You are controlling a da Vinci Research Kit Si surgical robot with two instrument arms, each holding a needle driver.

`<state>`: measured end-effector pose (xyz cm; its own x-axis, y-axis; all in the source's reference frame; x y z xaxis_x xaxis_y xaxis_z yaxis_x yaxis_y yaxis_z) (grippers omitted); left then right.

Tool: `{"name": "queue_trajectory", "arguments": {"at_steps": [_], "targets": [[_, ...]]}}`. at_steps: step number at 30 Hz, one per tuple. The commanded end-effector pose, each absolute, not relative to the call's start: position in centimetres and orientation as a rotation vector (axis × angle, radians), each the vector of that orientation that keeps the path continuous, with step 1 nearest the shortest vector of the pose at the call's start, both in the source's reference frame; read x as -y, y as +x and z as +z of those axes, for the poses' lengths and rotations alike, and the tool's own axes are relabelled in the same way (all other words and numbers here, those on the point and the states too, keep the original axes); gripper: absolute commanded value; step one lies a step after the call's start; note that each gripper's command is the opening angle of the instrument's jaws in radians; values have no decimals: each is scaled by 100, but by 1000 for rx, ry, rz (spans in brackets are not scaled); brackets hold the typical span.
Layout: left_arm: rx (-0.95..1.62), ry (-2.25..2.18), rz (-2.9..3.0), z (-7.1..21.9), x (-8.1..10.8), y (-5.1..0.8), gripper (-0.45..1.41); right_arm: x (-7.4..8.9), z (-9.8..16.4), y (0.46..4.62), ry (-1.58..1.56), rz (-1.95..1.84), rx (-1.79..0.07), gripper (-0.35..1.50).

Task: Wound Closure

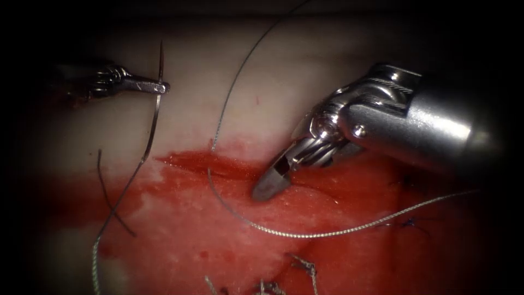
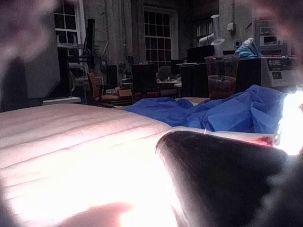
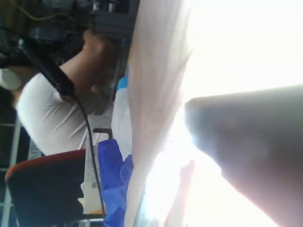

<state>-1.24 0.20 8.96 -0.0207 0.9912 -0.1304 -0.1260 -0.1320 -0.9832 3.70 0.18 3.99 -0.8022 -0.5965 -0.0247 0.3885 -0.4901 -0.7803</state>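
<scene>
The left tool (image 1: 158, 86), upper left, gripped the needle (image 1: 156, 98) near its upper end, clear of the tissue (image 1: 218, 240). The right tool (image 1: 268, 184), jaws closed on nothing, rested at the cut (image 1: 202, 161) beside the thread (image 1: 284, 234).

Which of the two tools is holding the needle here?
The left arm's tool, on the left of the cut: it grips the needle near its upper end, clear of the tissue. The right arm's tool holds nothing.

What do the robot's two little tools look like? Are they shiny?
Yes. The right tool is shiny silver metal: a thick round shaft, a knobbly jointed wrist with a small round pin, and short blunt jaws. The left tool is thinner, darker grey metal, with a ridged wrist and a narrow flat tip.
</scene>
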Motion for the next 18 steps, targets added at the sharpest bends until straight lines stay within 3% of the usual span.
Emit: {"name": "queue_trajectory", "arguments": {"at_steps": [1, 3, 13, 16, 18], "targets": [[1052, -1213, 1373, 887, -35, -124, -45, -27, 394, 387, -329, -2268, -1126, 32], [1053, -1213, 1373, 887, -35, -124, -45, -26, 402, 406, -289, -2251, -1177, 69], [1053, -1213, 1374, 887, -35, -124, -45, -9, 423, 431, -192, -2280, -1199, 74], [1053, -1213, 1374, 887, -35, -124, -45, -8, 425, 431, -83, -2323, -1157, 94], [1053, -1213, 1374, 887, -34, -124, -45, -10, 425, 431, -31, -2340, -1128, 94]]}}
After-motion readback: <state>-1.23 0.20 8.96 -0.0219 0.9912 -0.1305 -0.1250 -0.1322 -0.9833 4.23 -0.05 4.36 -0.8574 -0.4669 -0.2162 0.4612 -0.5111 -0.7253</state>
